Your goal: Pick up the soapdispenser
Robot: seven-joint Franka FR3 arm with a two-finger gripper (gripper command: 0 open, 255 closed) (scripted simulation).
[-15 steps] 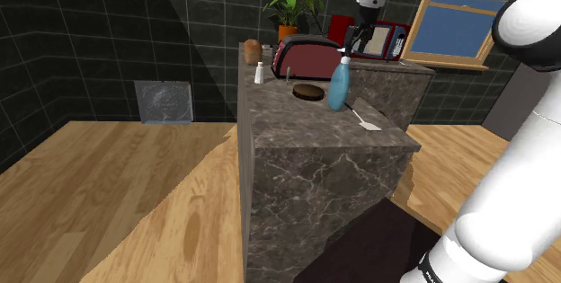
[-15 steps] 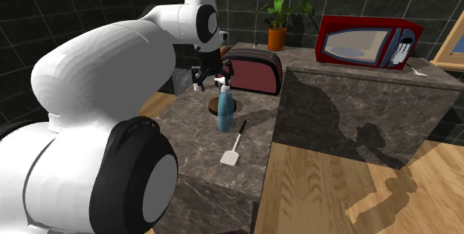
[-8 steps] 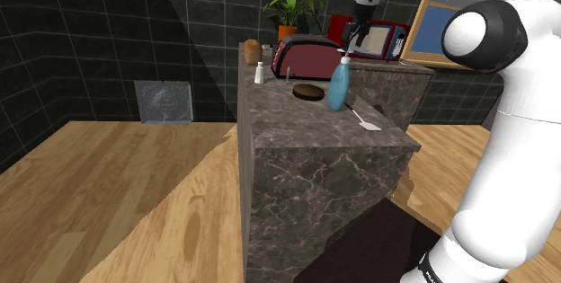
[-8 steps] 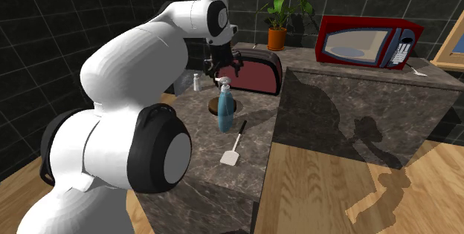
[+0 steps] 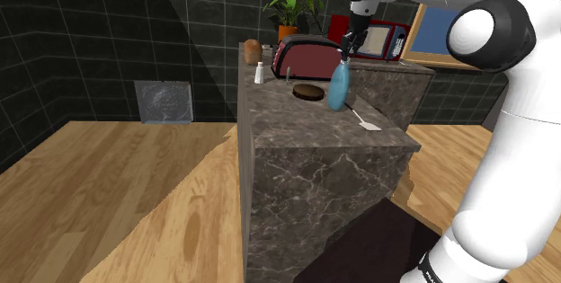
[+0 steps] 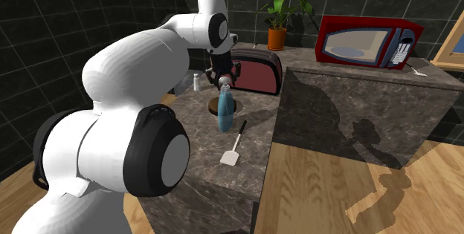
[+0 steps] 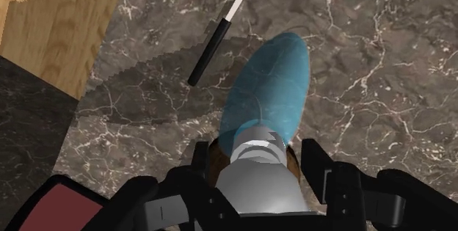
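Observation:
A blue soap dispenser (image 5: 338, 88) with a grey pump head stands upright on the dark marble counter (image 5: 306, 137), close to a red toaster (image 5: 306, 53). From straight above, my black gripper (image 5: 347, 49) has come down over its top. In the wrist view the fingers (image 7: 205, 162) stand open on both sides of the grey pump head, with the blue dispenser (image 7: 270, 90) body below them. The second exterior view shows the gripper (image 6: 223, 82) right on the dispenser (image 6: 226, 111) top. It is still open around the pump head, and the bottle rests on the counter.
A white spatula (image 5: 365, 120) with a black handle lies beside the bottle toward the counter's near edge. A brown round object (image 5: 308, 92) and a small shaker (image 5: 258, 75) sit behind. A red microwave (image 6: 368, 43) and potted plant (image 6: 278, 18) stand farther back on the counter.
The gripper has come down onto the dispenser's top and its fingers are still open around the pump head. The bottle has not moved.

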